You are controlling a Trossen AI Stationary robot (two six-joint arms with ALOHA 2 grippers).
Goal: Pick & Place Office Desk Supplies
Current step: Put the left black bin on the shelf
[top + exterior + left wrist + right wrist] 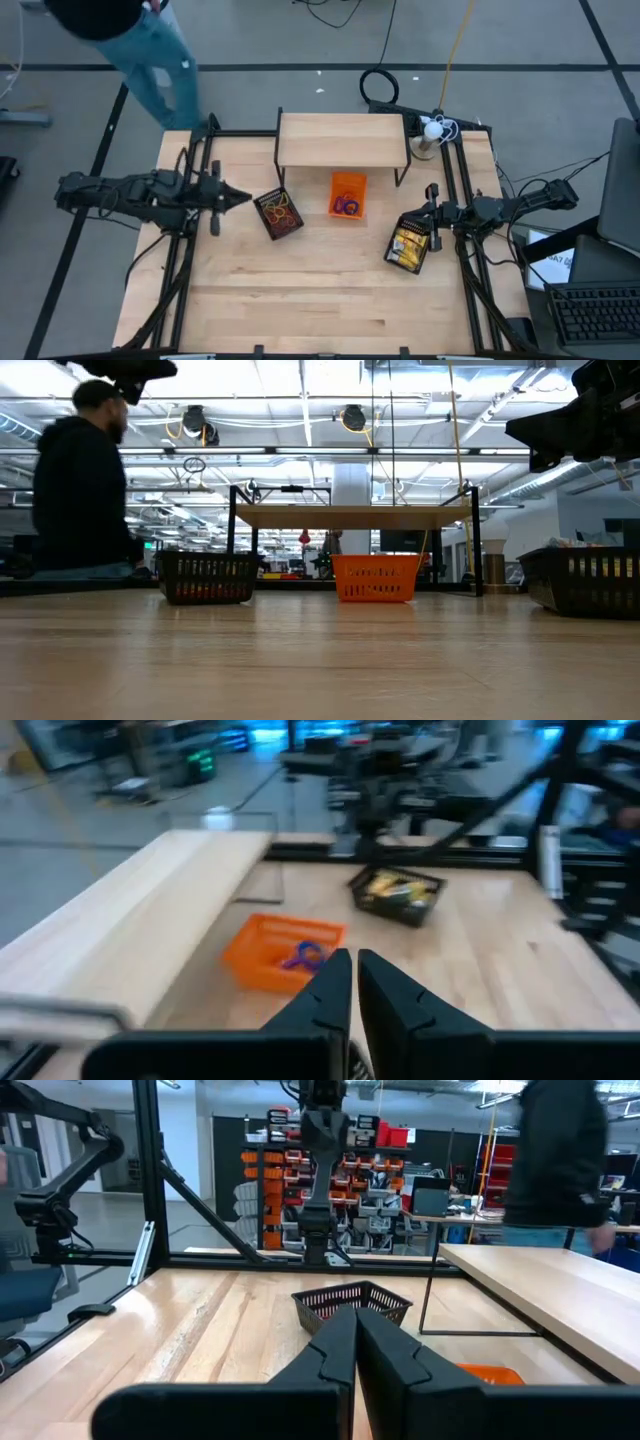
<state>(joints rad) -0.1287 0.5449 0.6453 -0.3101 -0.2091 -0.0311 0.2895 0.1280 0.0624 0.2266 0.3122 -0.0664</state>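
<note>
The left gripper hovers clenched and empty near the table's left edge, just beside the black wire basket of thin orange-red rubber bands. The right gripper, also clenched on nothing, sits at the right edge over the second black wire basket of yellow-and-white pieces. Blue and purple rings lie in the small orange plastic bin mid-table. Risk: shut fingers descending would push a basket aside instead of grasping supplies.
</note>
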